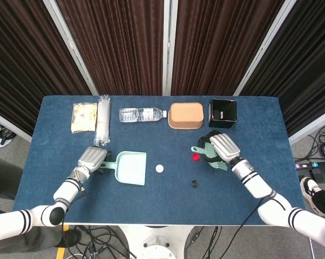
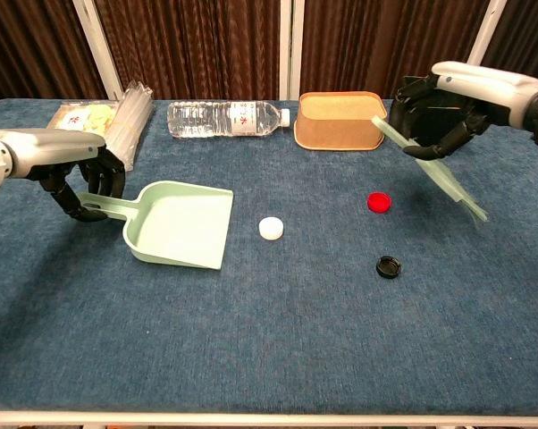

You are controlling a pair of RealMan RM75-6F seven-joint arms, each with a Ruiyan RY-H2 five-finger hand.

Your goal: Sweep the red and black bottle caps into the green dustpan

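The green dustpan (image 1: 130,168) (image 2: 178,226) lies left of the table's middle, its mouth facing right, and my left hand (image 1: 92,160) (image 2: 72,165) grips its handle. A red cap (image 1: 195,157) (image 2: 378,202) and a black cap (image 1: 194,184) (image 2: 389,266) lie right of centre, with a white cap (image 1: 159,168) (image 2: 271,228) between them and the pan. My right hand (image 1: 219,148) (image 2: 448,103) holds a pale green brush (image 2: 439,174) just right of the red cap, above the cloth.
Along the far edge stand a snack bag (image 1: 83,117), a sleeve of straws (image 1: 102,119), a lying water bottle (image 1: 141,114), a brown tub (image 1: 185,116) and a black box (image 1: 222,113). The blue table (image 1: 151,210) stretches bare toward the front edge.
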